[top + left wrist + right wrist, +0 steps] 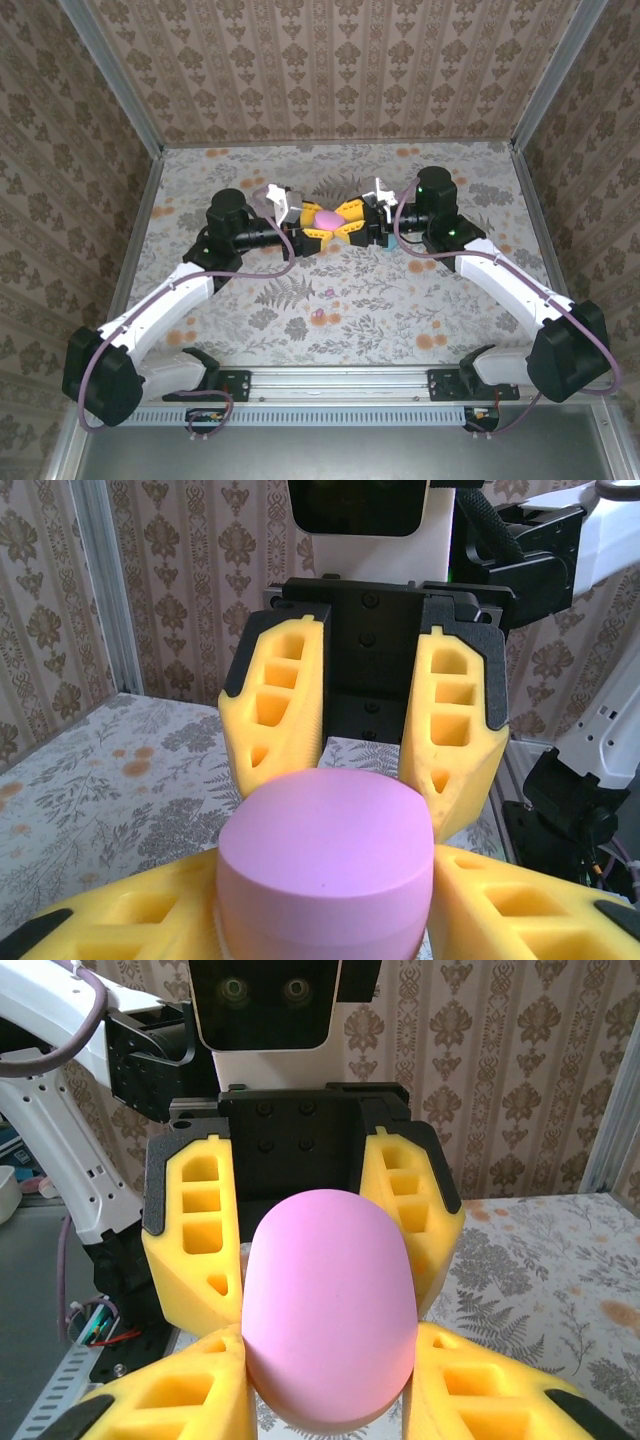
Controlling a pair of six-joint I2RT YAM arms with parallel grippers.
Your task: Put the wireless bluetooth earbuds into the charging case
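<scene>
**A:** The left gripper [325, 872], what is it on?

**B:** The case [322, 845]. Its two yellow fingers [130, 915] press the pink shell from either side. The right gripper [328, 1348] faces it and is closed on the same case from the other end, at a narrower width. So both hold one thing and neither has a free jaw.

**A:** Take me from the bases outward.

**B:** From above, nearest the bases lies the cloth [250, 295]. On it is a small pink speck [320, 317], which may be a bud, though it is too small among the printed flowers to be sure. It sits well apart from the case, on the near side of it. Farther out, over the middle of the table, the case hangs between the two grippers, lifted off the cloth. Behind that is the patterned wall [330, 70].

**A:** Why two grippers on one case?

**B:** My reading is that one steadies the body while the other works the lid. A smooth pebble like that would slip or spin in a single pinch. I see no gap in the shell, so I judge it to be shut.

**A:** And the task?

**B:** It looks early. No bud is in the case, and one gripper must let go before it can fetch any.
</scene>
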